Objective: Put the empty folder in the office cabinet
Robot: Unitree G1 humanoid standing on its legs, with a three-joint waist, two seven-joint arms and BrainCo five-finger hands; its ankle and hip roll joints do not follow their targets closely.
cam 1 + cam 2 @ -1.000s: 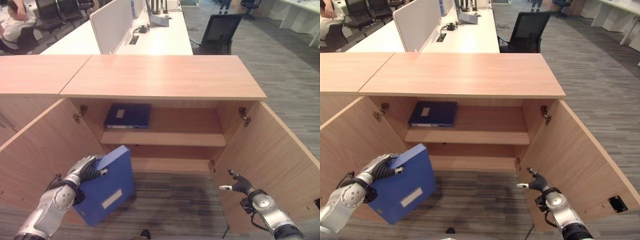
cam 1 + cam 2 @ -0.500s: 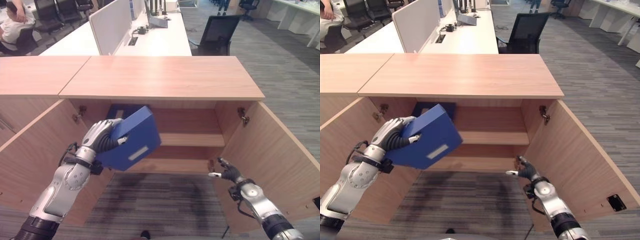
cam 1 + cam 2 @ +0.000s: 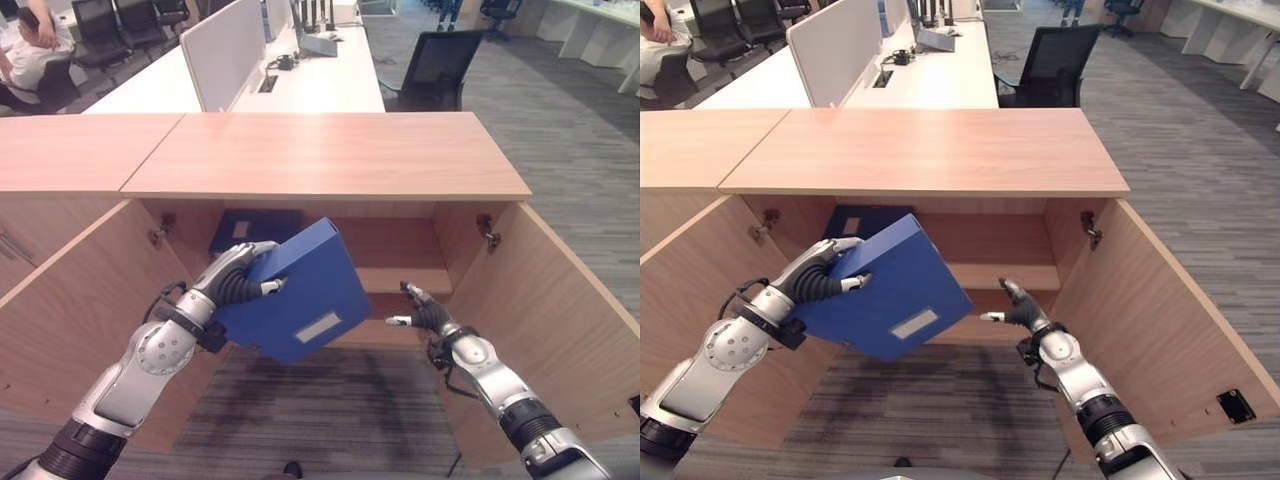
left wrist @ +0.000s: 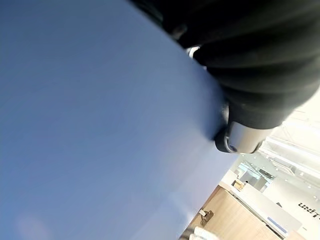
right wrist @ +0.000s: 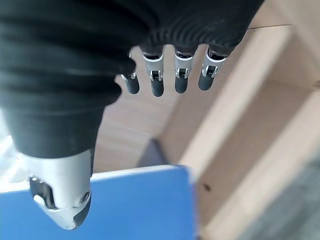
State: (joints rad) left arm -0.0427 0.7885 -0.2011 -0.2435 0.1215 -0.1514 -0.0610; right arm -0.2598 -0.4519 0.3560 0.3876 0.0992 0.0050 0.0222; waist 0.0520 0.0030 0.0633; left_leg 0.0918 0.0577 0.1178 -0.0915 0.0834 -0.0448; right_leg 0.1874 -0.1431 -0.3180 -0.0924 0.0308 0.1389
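Office desks, black chairs and a white partition stretch behind a low wooden office cabinet whose two doors stand wide open.

The left hand's fingers are curled round the top edge of the blue folder, thumb on its face, gripping it firmly; the left wrist view shows the same blue cover pressed right against the hand. The right hand has its fingers straight and spread, holding nothing, its tips just beside the folder's right edge; its own wrist view shows a blue corner just beside its thumb.

Within the last second the folder has risen from low beside the left door to the height of the middle shelf, tilted, label outward, in front of the opening but not yet inside. The right hand has come in from by the right door towards the folder, probably to steady or guide it.

A second blue folder already lies flat on the shelf's left part, so the free space is to its right. Insertion looks to be the step left.
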